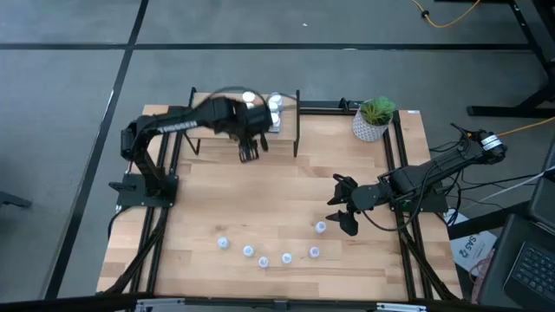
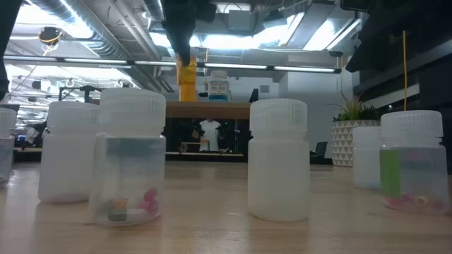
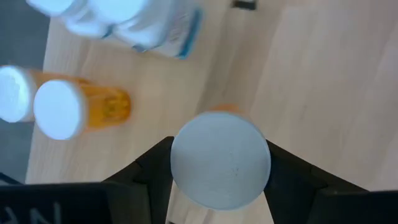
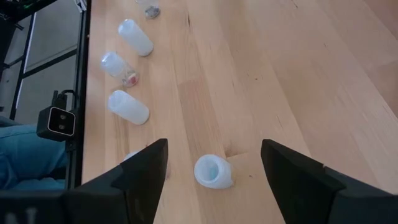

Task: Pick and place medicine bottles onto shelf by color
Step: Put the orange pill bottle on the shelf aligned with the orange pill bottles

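I have the left gripper over the shelf at the table's far edge, its dark fingers clamped on an orange bottle whose round, matte white cap fills the gap between them. On the shelf's pale wood top beside it stand two more orange bottles with smooth white caps, and a cluster of white bottles, one with a blue-printed label.

The right gripper hangs well above the table's near right part, fingers spread wide with nothing between them, above a translucent pale vial. More frosted vials lie in a loose arc along the near edge of the planked wooden table. A white latticed pot with a green plant sits at the far right corner.
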Controlling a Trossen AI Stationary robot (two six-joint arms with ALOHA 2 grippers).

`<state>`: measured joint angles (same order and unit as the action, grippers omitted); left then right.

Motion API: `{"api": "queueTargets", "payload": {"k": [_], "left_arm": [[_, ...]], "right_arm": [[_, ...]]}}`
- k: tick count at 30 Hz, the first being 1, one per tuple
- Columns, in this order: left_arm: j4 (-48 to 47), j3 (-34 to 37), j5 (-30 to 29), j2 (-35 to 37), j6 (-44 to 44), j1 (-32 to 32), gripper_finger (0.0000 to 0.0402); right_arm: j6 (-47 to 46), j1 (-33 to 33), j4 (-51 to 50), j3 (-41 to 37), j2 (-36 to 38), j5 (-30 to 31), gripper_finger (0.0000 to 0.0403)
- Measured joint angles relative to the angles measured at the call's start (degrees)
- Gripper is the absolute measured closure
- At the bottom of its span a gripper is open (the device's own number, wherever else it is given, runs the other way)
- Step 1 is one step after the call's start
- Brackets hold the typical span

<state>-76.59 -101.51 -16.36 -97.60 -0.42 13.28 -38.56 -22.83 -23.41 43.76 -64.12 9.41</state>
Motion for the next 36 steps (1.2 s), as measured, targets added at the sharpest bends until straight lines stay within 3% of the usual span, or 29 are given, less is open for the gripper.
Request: {"api": "queueTargets", "payload": {"k": [8,36], "left_arm": [[0.8,0.0,5.1,-0.2,6.3,10.0,0.0214],[5.9,2.6,6.1,-1.1,9.1,13.4,0.0213]], "right_arm": [[0.0,0.0,0.0,0.0,0.0,0.0,0.0142],[0.0,0.0,0.0,0.0,0.0,0.0,0.0142]]}}
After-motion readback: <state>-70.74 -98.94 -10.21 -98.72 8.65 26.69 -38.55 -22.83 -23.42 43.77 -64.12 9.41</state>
